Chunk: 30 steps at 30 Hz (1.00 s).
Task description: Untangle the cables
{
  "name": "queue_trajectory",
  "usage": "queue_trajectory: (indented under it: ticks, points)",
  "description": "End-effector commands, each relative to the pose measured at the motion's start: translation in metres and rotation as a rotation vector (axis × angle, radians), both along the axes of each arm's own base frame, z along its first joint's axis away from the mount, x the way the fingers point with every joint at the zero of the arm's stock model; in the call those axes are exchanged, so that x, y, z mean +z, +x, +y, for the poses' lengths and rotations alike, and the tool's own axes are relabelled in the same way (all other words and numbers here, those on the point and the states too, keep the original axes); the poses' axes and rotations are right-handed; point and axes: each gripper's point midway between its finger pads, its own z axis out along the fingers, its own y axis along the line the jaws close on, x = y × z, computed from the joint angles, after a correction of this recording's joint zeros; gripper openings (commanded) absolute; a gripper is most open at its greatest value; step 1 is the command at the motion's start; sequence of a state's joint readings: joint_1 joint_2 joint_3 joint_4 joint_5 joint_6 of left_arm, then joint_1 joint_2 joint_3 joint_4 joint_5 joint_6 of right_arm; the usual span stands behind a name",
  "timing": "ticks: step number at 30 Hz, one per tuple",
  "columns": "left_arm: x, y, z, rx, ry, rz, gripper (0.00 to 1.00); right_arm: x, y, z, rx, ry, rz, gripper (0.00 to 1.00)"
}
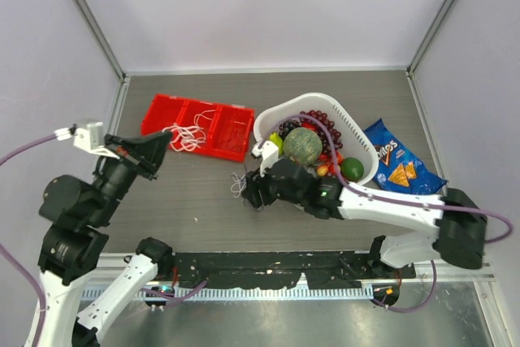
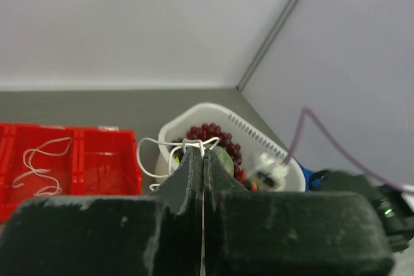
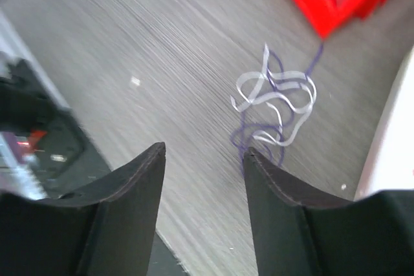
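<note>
My left gripper [image 1: 165,142] is shut on a thin white cable [image 2: 202,146], pinched at the fingertips [image 2: 194,159]. The cable's loops [image 1: 188,137] hang beside it over the red tray [image 1: 158,111]. Another white cord [image 2: 40,163] lies in a tray compartment. My right gripper [image 1: 249,191] is open and low over the table. A small tangle of white and purple cable [image 3: 275,105] lies just past its right fingertip [image 3: 253,159]. The tangle also shows in the top view [image 1: 239,182]. In the right wrist view the gripper [image 3: 205,149] has nothing between its jaws.
The red tray [image 2: 103,135] has several compartments and sits at the back left. A white basket [image 1: 356,123] with grapes, a green melon [image 1: 302,145] and other fruit stands right of the tangle. A blue chip bag [image 1: 398,160] lies further right. Walls enclose the table.
</note>
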<state>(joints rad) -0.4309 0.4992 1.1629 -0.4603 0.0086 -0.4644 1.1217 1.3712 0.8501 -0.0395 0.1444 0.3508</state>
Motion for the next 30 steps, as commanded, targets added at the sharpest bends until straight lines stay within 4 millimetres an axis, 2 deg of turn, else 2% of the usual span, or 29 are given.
queue_trajectory:
  ticks: [1,4,5,7,9,14,22,30]
  points:
    - [-0.011,0.001,-0.037,-0.189,0.011,0.018,0.00,0.116,-0.012,0.004,0.102,0.260,-0.141,0.61]
    - [-0.030,0.014,-0.045,-0.191,-0.042,0.129,0.00,0.162,-0.025,0.002,0.193,0.364,-0.232,0.64]
    - [-0.038,0.019,-0.047,-0.189,-0.058,0.181,0.00,0.173,-0.024,0.001,0.209,0.366,-0.277,0.65]
    - [-0.055,0.027,-0.054,-0.197,-0.073,0.276,0.00,0.188,-0.021,0.001,0.217,0.371,-0.322,0.65]
    - [-0.069,0.030,-0.062,-0.224,-0.079,0.356,0.00,0.194,-0.013,0.002,0.227,0.367,-0.342,0.64]
    - [-0.083,0.031,-0.082,-0.313,-0.149,0.452,0.00,0.193,-0.007,0.016,0.271,0.388,-0.349,0.61]
    - [-0.089,0.031,-0.089,-0.344,-0.202,0.496,0.00,0.171,0.007,0.023,0.240,0.324,-0.347,0.54]
    - [-0.083,0.030,-0.092,-0.361,-0.215,0.500,0.00,0.156,0.016,0.024,0.204,0.304,-0.346,0.46]
